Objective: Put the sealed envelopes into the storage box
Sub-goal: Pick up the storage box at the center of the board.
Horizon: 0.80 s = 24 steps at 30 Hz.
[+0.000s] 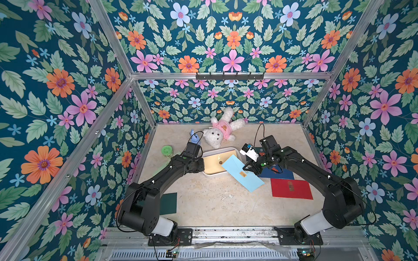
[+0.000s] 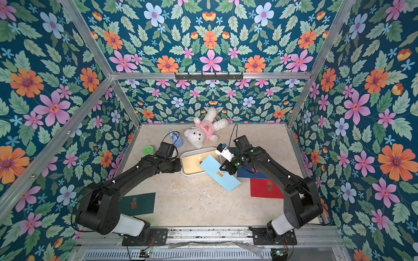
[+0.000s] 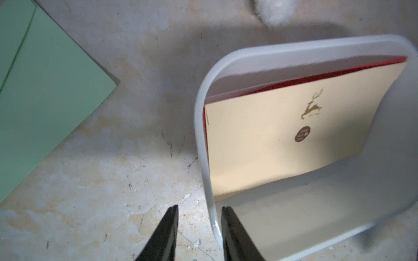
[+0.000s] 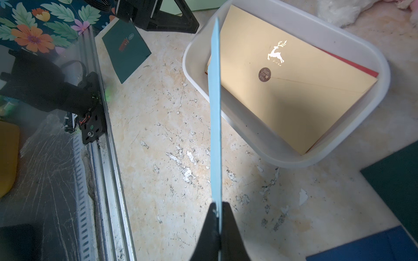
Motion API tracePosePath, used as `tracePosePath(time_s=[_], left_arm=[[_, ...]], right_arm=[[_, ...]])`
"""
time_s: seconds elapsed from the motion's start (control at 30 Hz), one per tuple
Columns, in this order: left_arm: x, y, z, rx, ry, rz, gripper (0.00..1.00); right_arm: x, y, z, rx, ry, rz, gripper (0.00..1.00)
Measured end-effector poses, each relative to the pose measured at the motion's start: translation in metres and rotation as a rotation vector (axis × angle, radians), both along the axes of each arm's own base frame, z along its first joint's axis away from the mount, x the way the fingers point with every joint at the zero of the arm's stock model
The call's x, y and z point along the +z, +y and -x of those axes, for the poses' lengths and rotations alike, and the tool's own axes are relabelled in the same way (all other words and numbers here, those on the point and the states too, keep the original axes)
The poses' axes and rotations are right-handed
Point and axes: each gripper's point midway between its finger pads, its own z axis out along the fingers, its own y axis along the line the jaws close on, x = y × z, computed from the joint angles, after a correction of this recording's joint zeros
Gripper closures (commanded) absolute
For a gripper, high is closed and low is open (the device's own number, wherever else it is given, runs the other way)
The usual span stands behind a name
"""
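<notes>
The right gripper [image 4: 216, 211] was pinched on the edge of a flat light-blue paper envelope [image 1: 242, 172], which hung tilted with its far corner over the near rim of the shallow white plastic storage box [image 1: 235, 150]. In the right wrist view the envelope [image 4: 215, 113] showed edge-on as a thin blue blade rising from the closed black fingers [image 4: 209, 226].

The left gripper [image 3: 199, 211] stood partly spread, one finger outside and one inside the box's short wall [image 3: 204, 144], holding nothing that the pictures show.

Inside the box lay a cream-yellow envelope [image 4: 291, 90] with a gold deer and a round brown seal, on top of a red one [image 4: 352, 65] whose edge peeked out.

The surface was a worn beige marbled tabletop [image 1: 214, 203], scuffed and flaked, enclosed by floral-papered walls [image 1: 56, 90] on aluminium framing, with a black hook rail [image 1: 229, 76] on the back crossbar.

On the table a navy envelope [image 1: 280, 174] lay under the right arm, a red envelope [image 1: 290, 188] just beside it, a dark green envelope [image 2: 138, 203] near the left arm's base, and a light green one [image 3: 45, 101] close to the left gripper. Behind the box lay a white plush bear in a pink shirt [image 1: 220, 131], a small blue bottle-like object [image 1: 195, 137] and a round green-lidded jar [image 1: 167, 151].
</notes>
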Motion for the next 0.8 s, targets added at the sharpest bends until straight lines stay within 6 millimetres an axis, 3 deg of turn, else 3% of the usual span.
tracePosePath(time_s=[0.13, 0.4, 0.67, 0.8], left_arm=[[0.004, -0.002, -0.005, 0.008, -0.015, 0.011, 0.61], [-0.021, -0.001, 0.000, 0.022, 0.042, 0.003, 0.64], [-0.030, -0.008, -0.005, 0.012, 0.050, 0.026, 0.91], [-0.028, -0.010, -0.004, -0.032, 0.054, 0.017, 0.97]], right_arm=[[-0.002, 0.000, 0.000, -0.002, 0.002, 0.007, 0.98], [0.006, 0.002, -0.006, -0.007, -0.017, 0.003, 0.98], [0.014, 0.007, -0.014, -0.004, -0.020, 0.007, 0.98], [0.018, 0.013, -0.020, 0.014, -0.020, 0.022, 0.98]])
